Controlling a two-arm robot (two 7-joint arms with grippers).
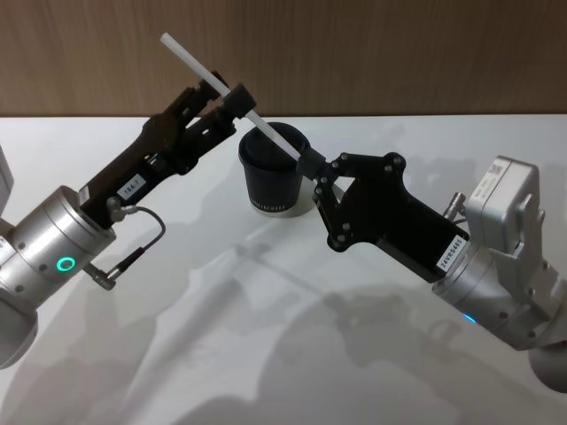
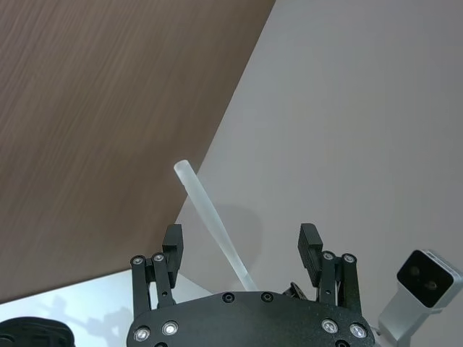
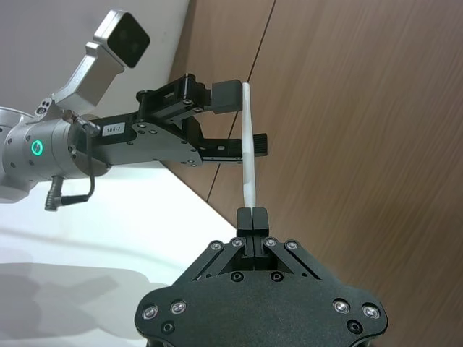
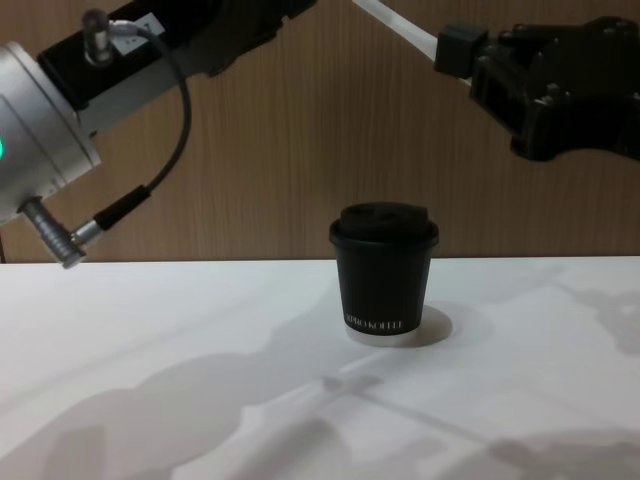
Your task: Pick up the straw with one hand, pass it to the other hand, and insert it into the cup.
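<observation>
The white straw (image 1: 199, 66) hangs tilted in the air above the table, its lower end above and to the right of the black lidded cup (image 1: 273, 168). My right gripper (image 1: 312, 164), all black and blocky, is shut on the straw's lower end above the cup and off to its right. My left gripper (image 1: 232, 111), with the silver wrist and green ring, is open with its fingers on either side of the straw's middle. In the left wrist view the straw (image 2: 206, 206) runs between the wide-apart fingers (image 2: 173, 242). The cup (image 4: 385, 270) stands upright on the table below both grippers.
The white table (image 1: 266, 336) spreads in front of the cup. A wooden wall (image 1: 399, 53) rises behind it. A black cable with a metal plug (image 1: 133, 257) loops from the left wrist above the table.
</observation>
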